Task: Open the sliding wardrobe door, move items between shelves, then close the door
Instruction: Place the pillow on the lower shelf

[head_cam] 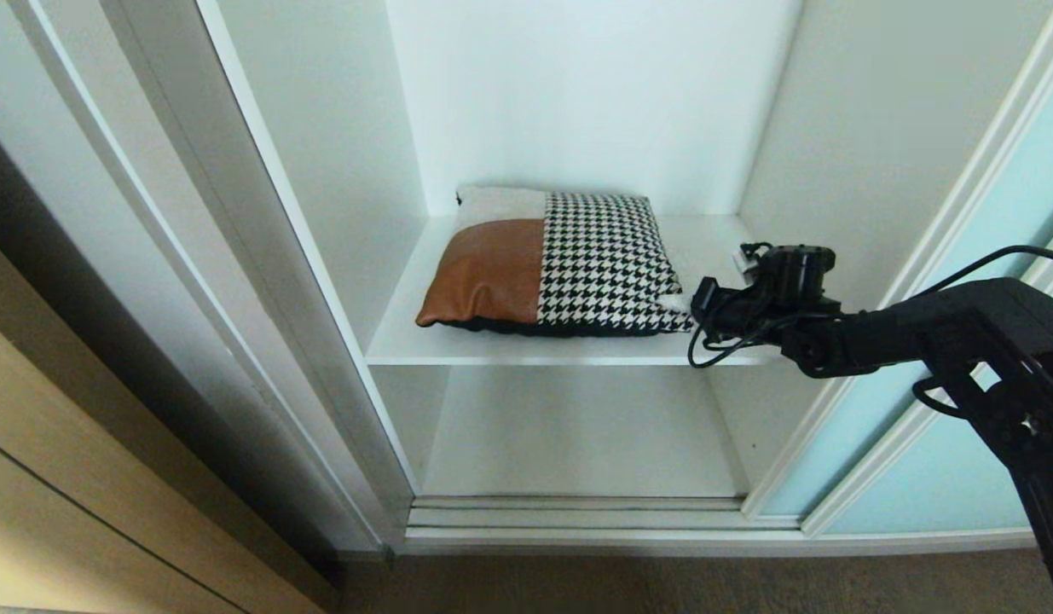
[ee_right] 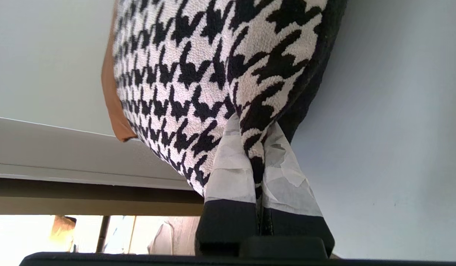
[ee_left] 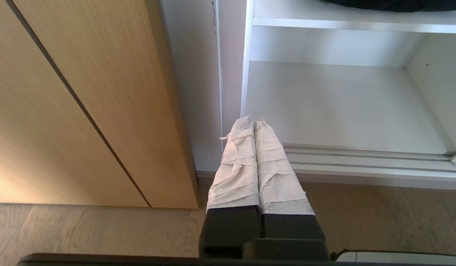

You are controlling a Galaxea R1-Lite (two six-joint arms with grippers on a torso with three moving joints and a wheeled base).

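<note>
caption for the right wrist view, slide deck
Right gripper pinches the front corner of the houndstooth cushion lying on the white shelf.

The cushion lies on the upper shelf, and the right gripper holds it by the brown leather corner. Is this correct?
Not quite. The right gripper holds the cushion by its houndstooth corner, not the leather one; the right wrist view shows this. The cushion does lie on the upper shelf.
</note>
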